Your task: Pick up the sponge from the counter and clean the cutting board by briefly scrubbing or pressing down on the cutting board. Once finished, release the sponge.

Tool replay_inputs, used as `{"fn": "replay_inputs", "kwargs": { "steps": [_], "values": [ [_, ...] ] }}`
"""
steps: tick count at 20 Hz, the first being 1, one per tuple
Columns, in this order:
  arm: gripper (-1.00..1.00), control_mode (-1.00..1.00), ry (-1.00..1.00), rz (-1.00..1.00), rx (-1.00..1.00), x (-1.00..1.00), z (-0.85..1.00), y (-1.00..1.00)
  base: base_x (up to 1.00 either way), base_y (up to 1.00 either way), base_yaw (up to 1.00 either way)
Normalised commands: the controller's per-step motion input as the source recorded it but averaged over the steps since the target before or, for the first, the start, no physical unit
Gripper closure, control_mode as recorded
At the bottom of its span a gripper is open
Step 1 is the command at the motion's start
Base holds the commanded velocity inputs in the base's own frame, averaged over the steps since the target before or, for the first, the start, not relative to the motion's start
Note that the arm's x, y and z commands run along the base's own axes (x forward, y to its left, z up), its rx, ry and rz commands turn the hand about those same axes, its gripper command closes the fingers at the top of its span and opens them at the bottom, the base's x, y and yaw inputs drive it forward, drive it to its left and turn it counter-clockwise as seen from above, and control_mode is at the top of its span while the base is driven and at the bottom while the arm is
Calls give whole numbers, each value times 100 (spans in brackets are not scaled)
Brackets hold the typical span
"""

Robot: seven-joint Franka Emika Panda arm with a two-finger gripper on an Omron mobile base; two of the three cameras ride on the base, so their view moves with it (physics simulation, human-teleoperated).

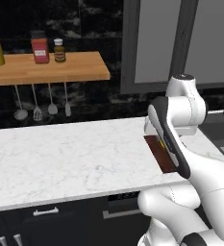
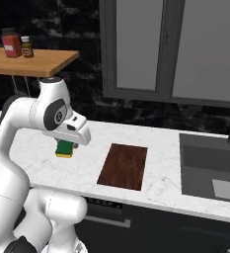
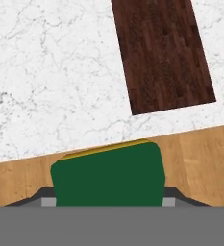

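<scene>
Pincer (image 2: 65, 144) is closed tight on the sponge (image 2: 64, 148), holding it up in the air above the counter (image 2: 47, 165). Sponge has its green side up w/ yellow under. Cutting board (image 2: 123, 166) lies flat on the counter, off to the side near the sink (image 2: 210, 170), not touching the sponge.

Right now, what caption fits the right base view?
End effector holding the sponge above the counter, left of the cutting board.
</scene>
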Motion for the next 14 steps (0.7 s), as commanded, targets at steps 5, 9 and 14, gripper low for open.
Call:
{"fn": "replay_inputs", "kwargs": {
  "steps": [5, 9, 14],
  "values": [
    [100, 100, 0, 0, 0, 0, 0, 0, 21, 0, 0],
    [100, 100, 0, 0, 0, 0, 0, 0, 16, 0, 0],
    [100, -100, 0, 0, 0, 7, -5, -9, 12, 0, 0]
  ]
}}
